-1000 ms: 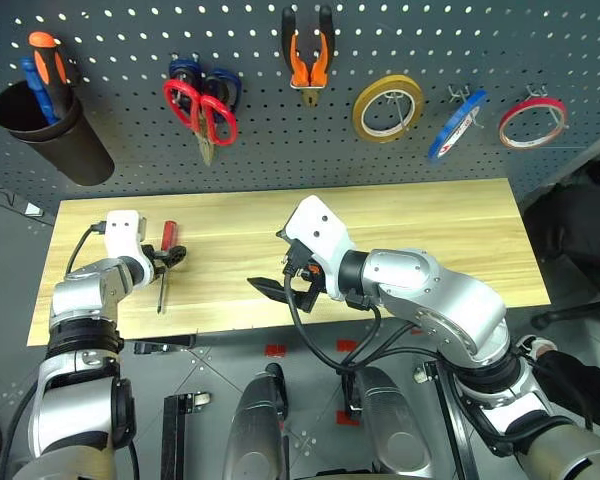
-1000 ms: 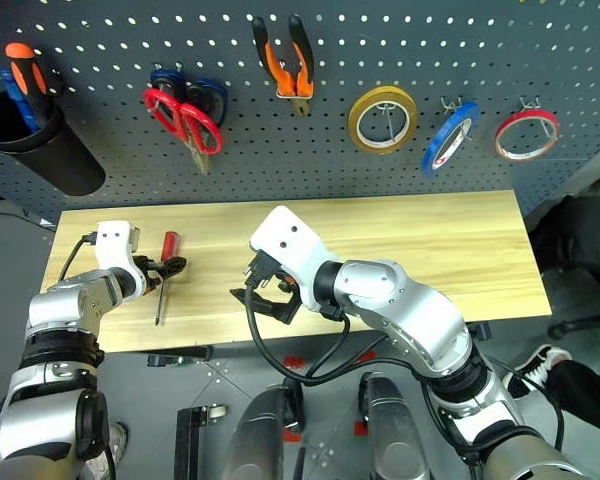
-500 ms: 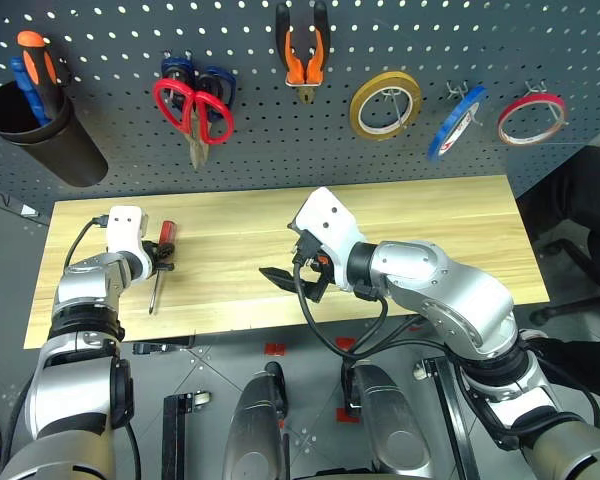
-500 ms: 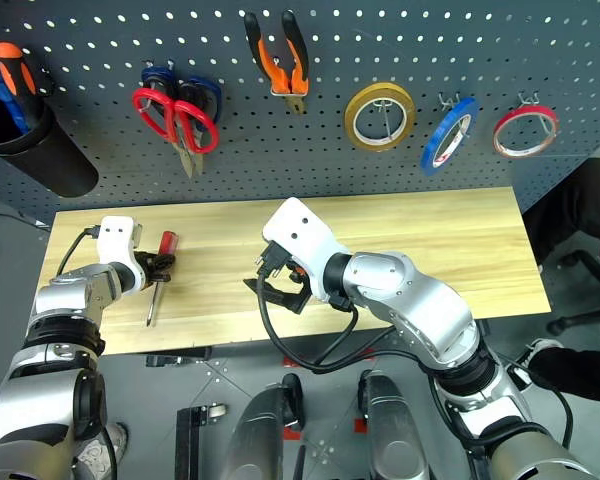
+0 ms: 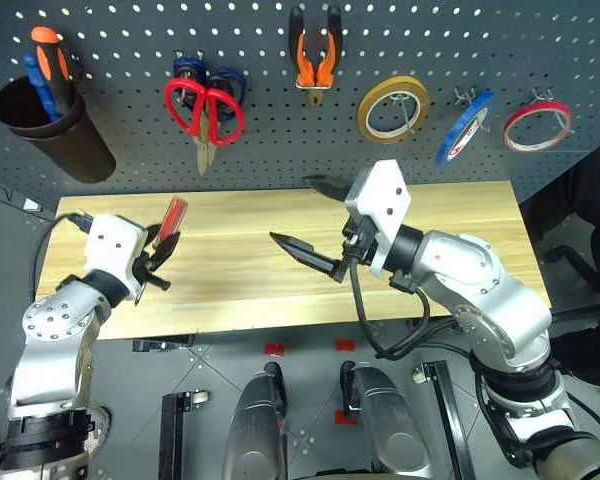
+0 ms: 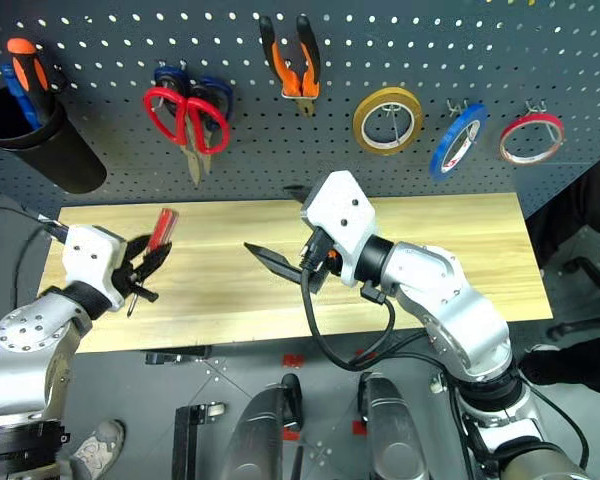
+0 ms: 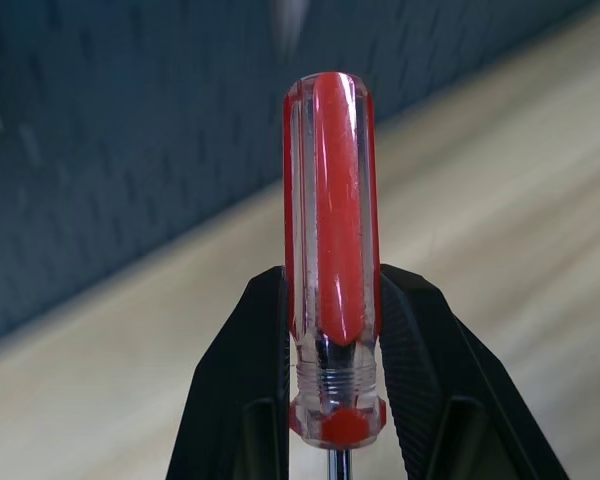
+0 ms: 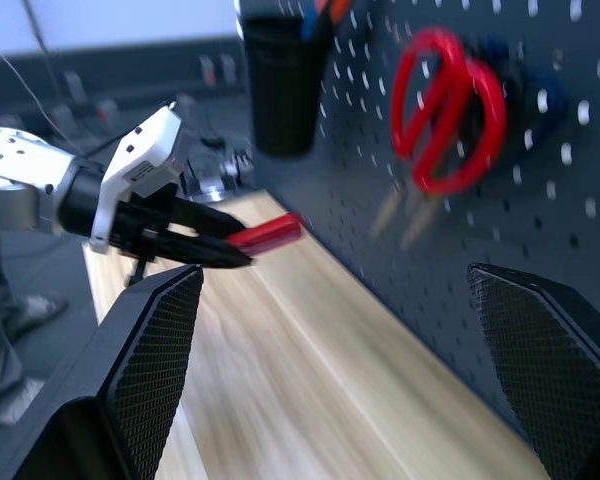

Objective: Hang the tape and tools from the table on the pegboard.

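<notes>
My left gripper (image 5: 160,255) is shut on the red-handled screwdriver (image 5: 172,213) and holds it above the left end of the table (image 5: 450,220), handle tilted toward the pegboard (image 5: 120,60). In the left wrist view the clear red handle (image 7: 325,180) stands clamped between the two black fingers. My right gripper (image 5: 290,209) hangs open and empty over the table's middle, pointing left. On the pegboard hang the red scissors (image 5: 205,105), the orange-and-black pliers (image 5: 313,50) and the blue tape (image 5: 462,125).
A black cup (image 5: 50,125) with an orange and a blue screwdriver hangs at the pegboard's left. Dark blue scissors sit behind the red ones. A yellow tape ring (image 5: 391,108) and a thin red tape ring (image 5: 536,125) hang to the right.
The left gripper shut on the screwdriver and lifted it off the table, tilting it up. The right gripper rose and turned to point left.
</notes>
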You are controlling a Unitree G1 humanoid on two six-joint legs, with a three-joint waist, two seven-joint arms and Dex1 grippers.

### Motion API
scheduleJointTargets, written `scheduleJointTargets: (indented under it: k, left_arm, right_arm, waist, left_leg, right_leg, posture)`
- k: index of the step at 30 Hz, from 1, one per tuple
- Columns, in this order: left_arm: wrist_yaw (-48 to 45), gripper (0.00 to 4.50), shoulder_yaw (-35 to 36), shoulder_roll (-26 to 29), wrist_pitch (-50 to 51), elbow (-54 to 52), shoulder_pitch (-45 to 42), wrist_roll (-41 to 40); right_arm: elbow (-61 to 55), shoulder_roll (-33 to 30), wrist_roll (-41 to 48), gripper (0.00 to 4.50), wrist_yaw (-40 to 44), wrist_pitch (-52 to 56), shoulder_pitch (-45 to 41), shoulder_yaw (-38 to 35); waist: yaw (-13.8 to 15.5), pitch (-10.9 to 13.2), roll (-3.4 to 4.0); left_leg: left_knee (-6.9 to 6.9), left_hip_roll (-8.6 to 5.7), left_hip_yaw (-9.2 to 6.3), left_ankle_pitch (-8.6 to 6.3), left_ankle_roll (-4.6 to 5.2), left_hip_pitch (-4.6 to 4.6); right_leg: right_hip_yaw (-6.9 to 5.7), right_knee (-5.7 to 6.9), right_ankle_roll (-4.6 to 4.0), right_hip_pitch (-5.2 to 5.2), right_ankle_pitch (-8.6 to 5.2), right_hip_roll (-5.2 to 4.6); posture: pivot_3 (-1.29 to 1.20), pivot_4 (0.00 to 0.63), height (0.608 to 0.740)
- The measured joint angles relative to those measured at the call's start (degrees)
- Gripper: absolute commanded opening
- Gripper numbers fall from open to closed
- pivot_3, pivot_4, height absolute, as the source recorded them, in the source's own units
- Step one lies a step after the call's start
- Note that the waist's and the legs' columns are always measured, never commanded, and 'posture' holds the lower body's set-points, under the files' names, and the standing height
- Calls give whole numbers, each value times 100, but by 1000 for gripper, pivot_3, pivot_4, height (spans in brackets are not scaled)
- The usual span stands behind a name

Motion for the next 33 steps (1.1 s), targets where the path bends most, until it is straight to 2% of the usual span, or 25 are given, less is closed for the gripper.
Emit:
scheduleJointTargets:
  k: [2,7,10,15,21,28,33]
  left_arm:
    - [49,902,70,4,182,-435,-245,-258]
    - [410,902,848,345,856,-534,-1755,-1121]
    - [329,902,899,588,1024,172,-2718,-1464]
    - [218,902,873,845,617,1572,-3859,-1405]
    - [214,902,790,984,-246,2635,-4261,-972]
    - [242,902,543,978,-1281,3334,-4177,-352]
    - [381,903,350,656,-2017,3952,-4142,-50]
  right_arm:
    - [5,-10,193,4500,124,-9,-4,-127]
    - [115,-11,363,4500,284,-67,-30,-215]
    - [312,44,349,4500,292,-197,-118,-206]
    - [492,140,307,4500,287,-424,-289,-146]
    - [571,148,197,4500,277,-521,-313,-140]
    - [595,320,355,4500,278,-335,-679,-142]
    - [727,337,372,4500,283,-218,-783,-144]
  waist:
    - [-1,-32,-8]
    - [-18,-130,-26]
    - [3,-217,-34]
    - [4,-309,-44]
    - [0,-349,-55]
    - [-11,-365,-55]
    - [1,-401,-64]
  left_leg:
    - [2,1,-3,0,0,-1]
    - [27,-1,-25,3,-3,-21]
    - [35,-1,-34,3,-3,-28]
    - [40,-4,-34,4,-3,-31]
    - [47,-1,-42,5,-4,-35]
    - [52,-1,-47,6,-4,-37]
    - [66,-1,-61,6,-3,-52]
  right_leg:
    - [-3,3,0,0,0,5]
    - [-27,7,1,-1,0,10]
    - [-41,8,1,-1,0,12]
    - [-58,9,1,-1,1,12]
    - [-71,13,0,-2,1,12]
    - [-79,17,-2,-1,2,11]
    - [-97,18,-2,-1,2,10]
  posture:
    - [-142,280,740]
    - [-122,250,740]
    - [-128,239,740]
    - [-149,231,740]
    - [-169,233,740]
    - [-167,232,740]
    - [-158,230,740]
